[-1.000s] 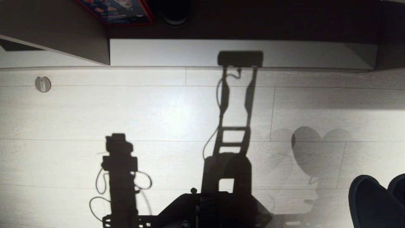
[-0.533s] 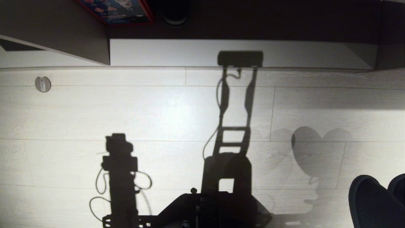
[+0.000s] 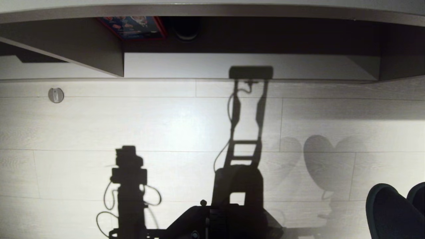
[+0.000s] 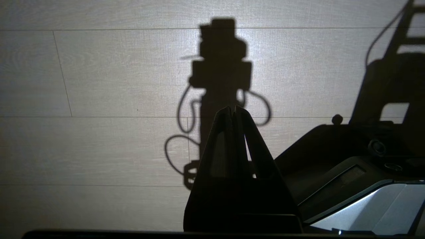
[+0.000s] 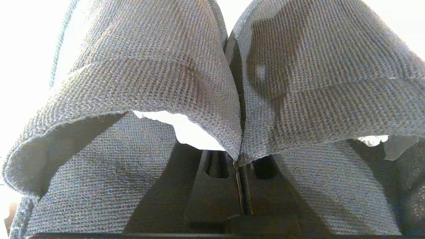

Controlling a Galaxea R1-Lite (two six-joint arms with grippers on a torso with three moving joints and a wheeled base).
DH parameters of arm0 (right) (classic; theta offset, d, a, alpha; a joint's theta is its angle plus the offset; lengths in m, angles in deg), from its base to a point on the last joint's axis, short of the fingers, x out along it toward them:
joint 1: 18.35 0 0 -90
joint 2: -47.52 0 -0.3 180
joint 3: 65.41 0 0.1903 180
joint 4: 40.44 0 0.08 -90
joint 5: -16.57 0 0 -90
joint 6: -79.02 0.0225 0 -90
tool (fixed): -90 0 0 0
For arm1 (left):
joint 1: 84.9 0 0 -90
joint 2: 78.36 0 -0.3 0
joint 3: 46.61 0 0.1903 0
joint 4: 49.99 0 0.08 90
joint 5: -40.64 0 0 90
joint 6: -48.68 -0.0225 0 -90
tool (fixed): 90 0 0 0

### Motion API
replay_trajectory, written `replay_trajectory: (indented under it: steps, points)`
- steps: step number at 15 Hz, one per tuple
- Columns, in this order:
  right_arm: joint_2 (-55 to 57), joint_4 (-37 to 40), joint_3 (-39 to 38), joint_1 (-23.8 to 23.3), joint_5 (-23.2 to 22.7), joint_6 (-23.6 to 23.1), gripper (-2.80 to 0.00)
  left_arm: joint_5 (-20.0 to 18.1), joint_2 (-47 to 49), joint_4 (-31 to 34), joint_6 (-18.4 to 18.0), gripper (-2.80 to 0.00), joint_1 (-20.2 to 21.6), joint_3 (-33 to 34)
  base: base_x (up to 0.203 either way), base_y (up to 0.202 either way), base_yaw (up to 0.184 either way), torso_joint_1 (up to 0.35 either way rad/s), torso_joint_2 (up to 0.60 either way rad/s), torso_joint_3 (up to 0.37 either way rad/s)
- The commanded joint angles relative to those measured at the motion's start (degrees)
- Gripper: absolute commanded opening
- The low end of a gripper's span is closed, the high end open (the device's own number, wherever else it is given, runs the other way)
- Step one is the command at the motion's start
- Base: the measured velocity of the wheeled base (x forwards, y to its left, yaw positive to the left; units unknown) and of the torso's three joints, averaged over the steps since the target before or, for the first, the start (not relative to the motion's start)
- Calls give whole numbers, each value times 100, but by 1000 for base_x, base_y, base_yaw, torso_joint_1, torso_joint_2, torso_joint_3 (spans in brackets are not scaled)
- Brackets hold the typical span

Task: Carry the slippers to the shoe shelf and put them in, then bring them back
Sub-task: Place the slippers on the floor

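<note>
Pale floorboards (image 3: 166, 119) ran to the shoe shelf (image 3: 232, 64); right tool (image 5: 239, 159) pinched both slippers (image 5: 159, 83) by their edges; jolts might shake one loose; left tool (image 4: 234, 111) closed, empty.

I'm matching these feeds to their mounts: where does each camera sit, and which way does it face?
Head view: on the robot's head, facing forward and down at the floor and shoe shelf; the robot's base and the held slippers show.
Left wrist view: behind the left gripper, shut and empty, facing the floor; the base shows.
Right wrist view: behind the right gripper, shut on the slippers' inner edges.
Shared: head and left wrist views both show floor and base; head and right wrist both show the slippers.
</note>
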Motion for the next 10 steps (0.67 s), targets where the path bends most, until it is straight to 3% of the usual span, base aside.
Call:
replay_trajectory:
  steps: [1,10]
  points:
    - [11,-6,-1,-2,-3,-4,-280,2,3,0,-2,-280,0,1,0,0,0,-4,2,204]
    - [11,-6,-1,-2,-3,-4,-280,2,3,0,6,-280,0,9,0,0,0,-1,3,202]
